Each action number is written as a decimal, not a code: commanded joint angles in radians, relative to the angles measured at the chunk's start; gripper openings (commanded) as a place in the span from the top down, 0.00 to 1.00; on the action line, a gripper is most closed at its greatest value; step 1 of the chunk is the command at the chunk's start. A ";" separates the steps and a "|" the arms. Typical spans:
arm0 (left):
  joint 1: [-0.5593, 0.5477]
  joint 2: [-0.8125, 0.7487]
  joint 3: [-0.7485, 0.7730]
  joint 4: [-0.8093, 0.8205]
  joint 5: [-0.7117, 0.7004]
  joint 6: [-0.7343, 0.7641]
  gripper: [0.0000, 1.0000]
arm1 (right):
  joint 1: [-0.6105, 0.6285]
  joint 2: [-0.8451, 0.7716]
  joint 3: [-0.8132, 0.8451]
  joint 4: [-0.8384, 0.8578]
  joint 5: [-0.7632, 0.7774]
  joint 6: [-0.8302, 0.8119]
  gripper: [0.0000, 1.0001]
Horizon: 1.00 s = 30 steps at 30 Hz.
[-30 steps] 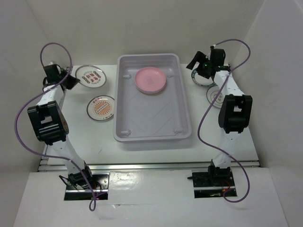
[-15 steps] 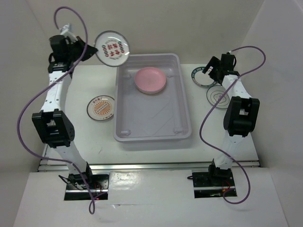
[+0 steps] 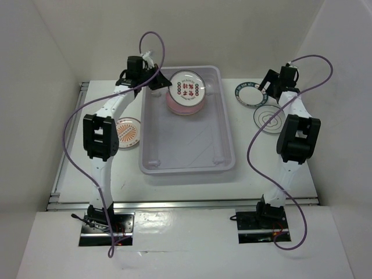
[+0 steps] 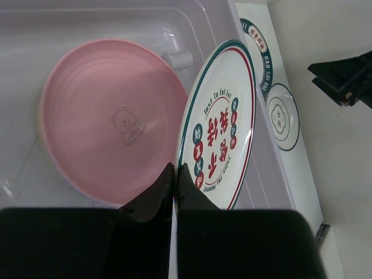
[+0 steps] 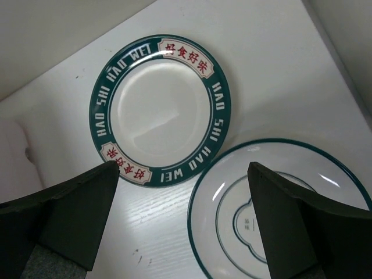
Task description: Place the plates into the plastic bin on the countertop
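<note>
My left gripper point(image 3: 164, 85) is shut on the rim of the white plate with red marks point(image 3: 187, 90) and holds it tilted above the pink plate point(image 3: 179, 108) in the plastic bin point(image 3: 189, 160). In the left wrist view the held plate point(image 4: 221, 122) stands on edge between my fingers point(image 4: 157, 192), over the pink plate point(image 4: 104, 122). My right gripper point(image 3: 278, 87) is open above the dark-green-rim plate point(image 5: 160, 110) and the line-drawing plate point(image 5: 279, 215) on the countertop point(image 3: 273, 168). The sunburst plate point(image 3: 129, 132) lies left of the bin, partly behind my left arm.
White walls close in the countertop on the left, back and right. The bin fills the middle. Purple cables loop off both arms.
My left gripper has carried the red-marked plate from the back left to over the pink plate in the bin. My right gripper has shifted slightly right, staying open.
</note>
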 commanded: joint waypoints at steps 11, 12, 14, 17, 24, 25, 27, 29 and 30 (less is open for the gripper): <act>-0.037 0.147 0.138 0.020 -0.148 -0.061 1.00 | -0.024 0.194 0.209 0.051 -0.069 -0.125 0.00; -0.037 0.147 0.138 0.011 -0.148 -0.051 1.00 | -0.024 0.194 0.218 0.051 -0.069 -0.138 0.00; -0.037 0.156 0.147 0.011 -0.161 -0.051 1.00 | -0.033 0.220 0.235 0.051 -0.069 -0.138 0.00; -0.037 0.167 0.147 0.000 -0.171 -0.051 1.00 | -0.043 0.248 0.281 0.051 -0.078 -0.138 0.00; -0.037 0.186 0.178 -0.064 -0.201 -0.042 0.64 | -0.052 0.327 0.360 0.039 -0.109 -0.156 0.00; -0.037 0.186 0.178 -0.078 -0.210 -0.042 0.54 | -0.052 0.340 0.360 0.039 -0.109 -0.156 0.00; -0.037 0.174 0.178 -0.096 -0.219 -0.016 0.41 | -0.061 0.352 0.360 0.039 -0.120 -0.156 0.01; -0.037 0.155 0.178 -0.124 -0.228 -0.004 0.38 | -0.061 0.363 0.360 0.039 -0.129 -0.156 0.03; -0.037 0.132 0.178 -0.124 -0.237 0.010 0.36 | -0.061 0.375 0.360 0.039 -0.129 -0.156 0.05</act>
